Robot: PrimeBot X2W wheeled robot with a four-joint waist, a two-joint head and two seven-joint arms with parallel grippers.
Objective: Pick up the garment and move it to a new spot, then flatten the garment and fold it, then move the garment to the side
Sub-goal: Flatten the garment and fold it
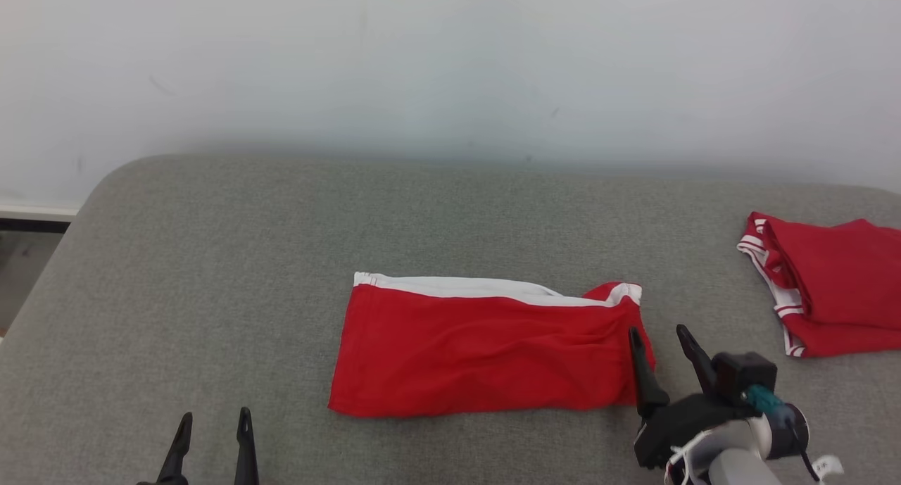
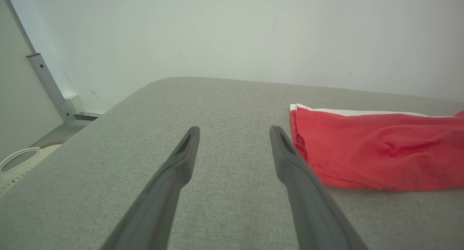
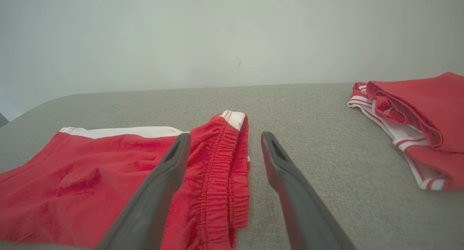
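At 3 o'clock the second garment point(image 1: 838, 288) is cut by the edge; one end of the first garment is partly hidden behind the right gripper point(image 1: 657, 330).

Grey padded table point(image 1: 211, 260), folded red garment point(image 1: 486, 351), second red garment point(image 1: 838, 288)

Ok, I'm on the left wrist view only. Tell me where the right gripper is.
Observer: The right gripper is open and straddles the right edge of the red shorts, one finger over cloth and one over the bare grey surface.
Operator: List what else is on there.
Observer: A second red garment, white-striped, lies further right, apart from the shorts.
Operator: Describe the shorts' right end.
Observer: It is the elastic waistband, gathered, with a white-edged corner at its far side.
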